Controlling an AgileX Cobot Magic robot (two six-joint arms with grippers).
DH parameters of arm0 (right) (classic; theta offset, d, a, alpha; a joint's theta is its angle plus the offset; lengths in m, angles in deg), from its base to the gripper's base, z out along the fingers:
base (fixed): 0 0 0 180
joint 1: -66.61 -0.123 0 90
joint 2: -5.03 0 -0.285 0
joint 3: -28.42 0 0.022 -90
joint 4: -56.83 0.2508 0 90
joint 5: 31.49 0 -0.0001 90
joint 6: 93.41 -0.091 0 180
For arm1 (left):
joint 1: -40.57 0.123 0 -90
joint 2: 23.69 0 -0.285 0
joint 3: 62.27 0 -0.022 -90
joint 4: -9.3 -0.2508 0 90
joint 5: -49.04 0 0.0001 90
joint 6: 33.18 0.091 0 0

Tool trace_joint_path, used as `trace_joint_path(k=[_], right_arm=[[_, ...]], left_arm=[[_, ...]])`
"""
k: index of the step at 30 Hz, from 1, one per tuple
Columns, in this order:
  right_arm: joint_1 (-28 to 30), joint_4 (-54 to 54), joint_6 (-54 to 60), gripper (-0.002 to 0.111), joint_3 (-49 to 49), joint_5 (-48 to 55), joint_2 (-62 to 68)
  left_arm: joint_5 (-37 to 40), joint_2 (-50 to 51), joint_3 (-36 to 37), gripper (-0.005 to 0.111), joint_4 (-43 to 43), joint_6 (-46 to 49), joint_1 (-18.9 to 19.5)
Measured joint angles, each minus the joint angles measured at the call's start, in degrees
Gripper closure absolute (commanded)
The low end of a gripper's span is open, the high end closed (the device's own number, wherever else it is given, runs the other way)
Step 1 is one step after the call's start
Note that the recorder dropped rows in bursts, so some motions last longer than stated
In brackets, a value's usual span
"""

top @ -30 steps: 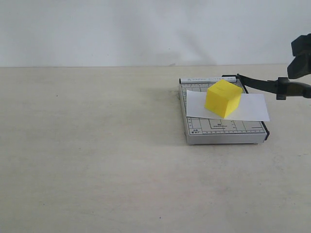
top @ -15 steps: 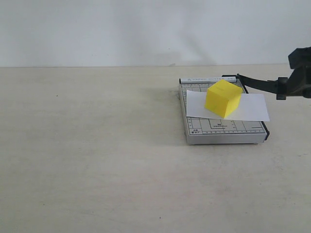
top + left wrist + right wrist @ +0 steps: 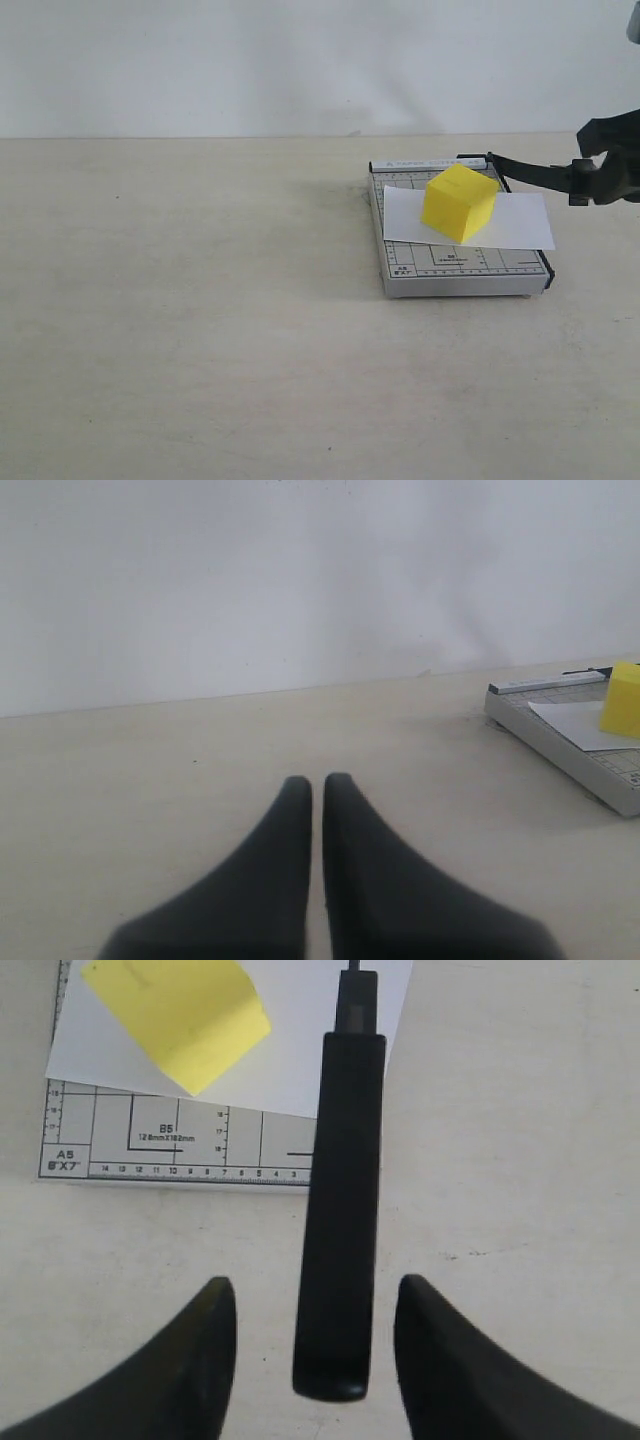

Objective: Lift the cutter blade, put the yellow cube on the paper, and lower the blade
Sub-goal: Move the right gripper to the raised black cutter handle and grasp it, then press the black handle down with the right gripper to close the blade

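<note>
Status, exterior view:
- Grey cutter base (image 3: 460, 270) sits on the desk (image 3: 200, 300), out at 3 o'clock from desk centre.
- Paper (image 3: 520, 222) lies flat across the base and overhangs its 3 o'clock edge.
- Yellow cube (image 3: 459, 203) rests on the paper, slightly toward the sheet's 9 o'clock side, one corner facing the camera.
- Cutter blade (image 3: 530, 172) is hinged at the base's 1 o'clock corner. It's lifted off the cutting edge and runs out toward 3 o'clock, passing over the paper's far corner.
- Right hand (image 3: 610, 170) is at the blade's handle end, at the frame's 3 o'clock edge.

Right wrist view: right hand (image 3: 313, 1283) has its fingers (image 3: 200, 1360) apart, one on each side of the blade's handle (image 3: 340, 1220). There's a visible gap on both sides, so no clamp. Cube (image 3: 175, 1020), paper (image 3: 300, 1050) and the base's ruler print (image 3: 150, 1145) lie beyond the handle.

Left wrist view: left hand (image 3: 312, 780) has its fingers pressed together with nothing between them, above bare desk. Base (image 3: 560, 745) and cube (image 3: 622, 698) are well apart from it. The left hand doesn't show in the exterior view.
</note>
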Motion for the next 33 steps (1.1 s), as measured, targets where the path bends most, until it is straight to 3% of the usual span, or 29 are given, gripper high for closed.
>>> trace_joint_path(k=[6, 21, 33], right_arm=[[0.03, -0.49, 0.08, 0.108, 0.0, -0.27, 0.0], [0.13, -0.49, 1.1, 0.108, 0.53, -0.54, 0.0], [0.13, 0.6, 2.2, 0.108, 15.24, -11.96, -0.65]], left_arm=[[0.0, 0.0, 0.0, 0.102, 0.0, 0.0, 0.0], [0.0, 0.0, 0.0, 0.102, 0.0, 0.0, 0.0], [0.0, 0.0, 0.0, 0.102, 0.0, 0.0, 0.0]])
